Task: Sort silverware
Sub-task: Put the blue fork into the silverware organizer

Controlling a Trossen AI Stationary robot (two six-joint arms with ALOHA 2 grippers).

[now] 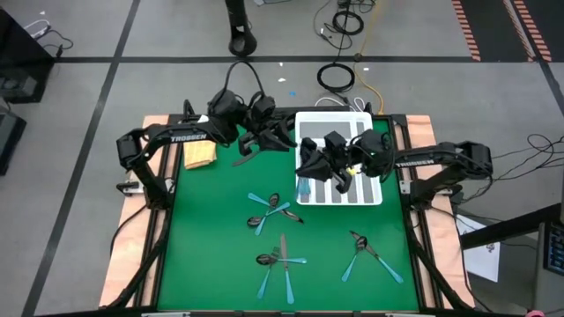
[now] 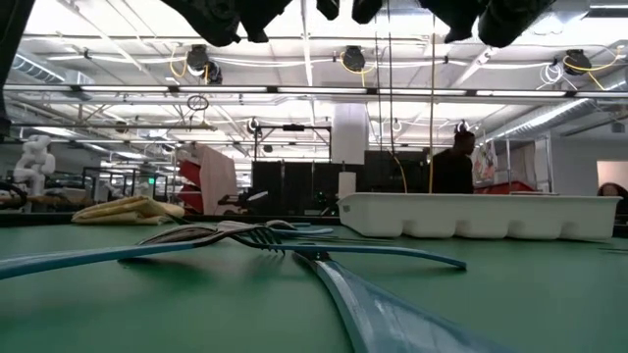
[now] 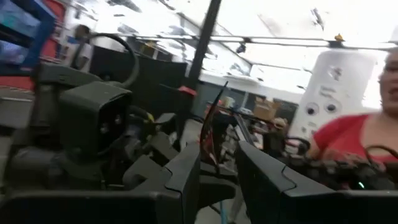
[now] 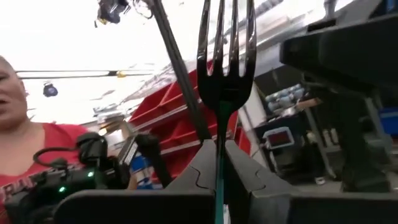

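right gripper (image 4: 219, 163) is pinching a fork (image 4: 225, 59) standing tines-up, hovering at the tray's (image 1: 370, 195) left edge, left gripper (image 1: 280, 136) can't tell.

Both arms are matte black with boxy, angular links. The left arm (image 1: 172, 136) carries white TROSSEN lettering along its forearm, and the right arm (image 1: 432, 158) bears similar white lettering. Dark cables loop above the left wrist (image 1: 242, 101). The fingers (image 4: 186, 180) are flat black plates with notched inner edges.

Green tabletop (image 1: 211, 264): white tray (image 1: 370, 195) at far right, yellow cloth (image 1: 199, 156) far left, blue-handled silverware (image 1: 273, 211) in three loose clusters nearer front
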